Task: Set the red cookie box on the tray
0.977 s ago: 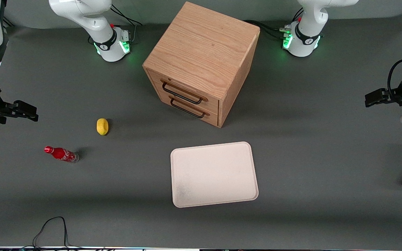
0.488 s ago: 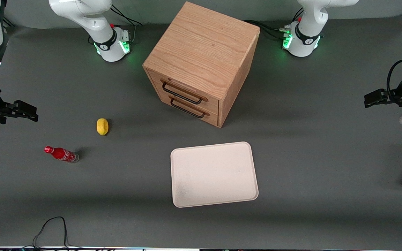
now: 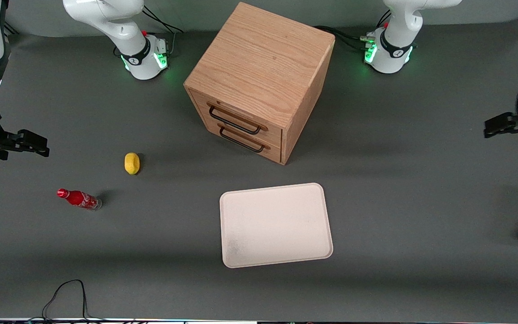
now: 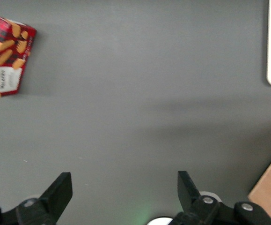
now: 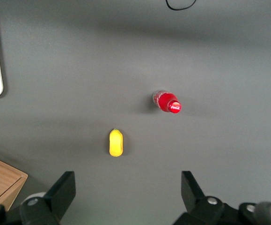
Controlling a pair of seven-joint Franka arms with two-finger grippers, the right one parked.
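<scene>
Wooden cabinet [image 3: 259, 81] stands beyond reach; gripper [image 4: 121, 192] spread above table.

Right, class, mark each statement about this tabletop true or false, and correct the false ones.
1. The slim dark-red cardboard cookie box already lies on the large off-white rectangular tray. False: it lies on the grey table toward the working arm's end, apart from the tray.
2. The left arm's gripper has its fingers open and holds nothing. True.
3. Both drawers of the wooden drawer cabinet are pulled out. False: both look closed.
4. The small yellow lemon-shaped object is farther from the front camera than the small red soda bottle. True.
5. The tray carries the soda bottle. False: nothing lies on it.
</scene>
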